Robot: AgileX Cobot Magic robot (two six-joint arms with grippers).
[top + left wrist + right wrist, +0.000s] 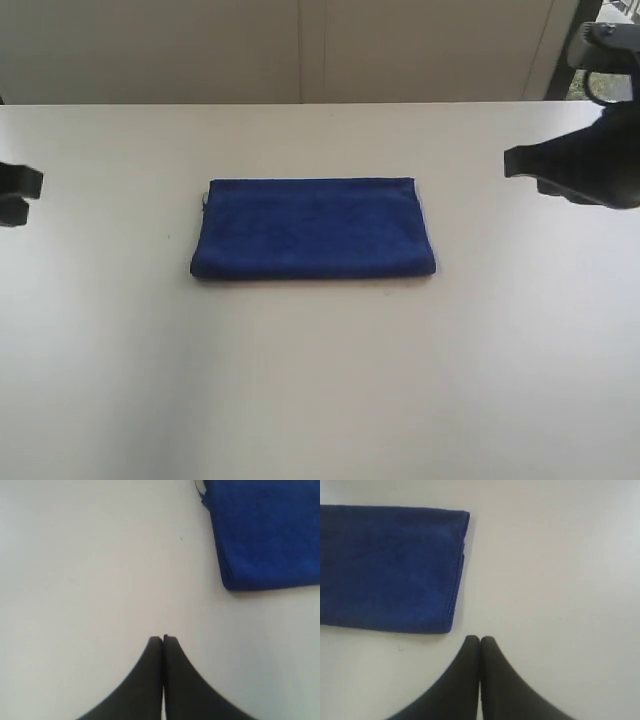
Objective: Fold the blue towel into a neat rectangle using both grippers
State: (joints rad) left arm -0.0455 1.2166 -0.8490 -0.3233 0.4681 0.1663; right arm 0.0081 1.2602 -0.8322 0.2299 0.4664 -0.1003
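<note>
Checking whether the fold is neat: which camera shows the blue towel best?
The exterior view: the whole towel lies folded on the table, with all four edges visible. The left wrist view catches only one corner of it. The right wrist view shows one short end and its layered edge.

- Blue towel (312, 228): deep royal blue, soft pile; folded into a flat rectangle, long side across the frame, at centre of the exterior view; small loose thread at its upper left corner.
- Left gripper (163, 639): black, tapered fingers pressed together, empty; at far left edge, well apart from towel.
- Right gripper (480, 639): black, fingers pressed together, empty; at upper right, apart from towel.
</note>
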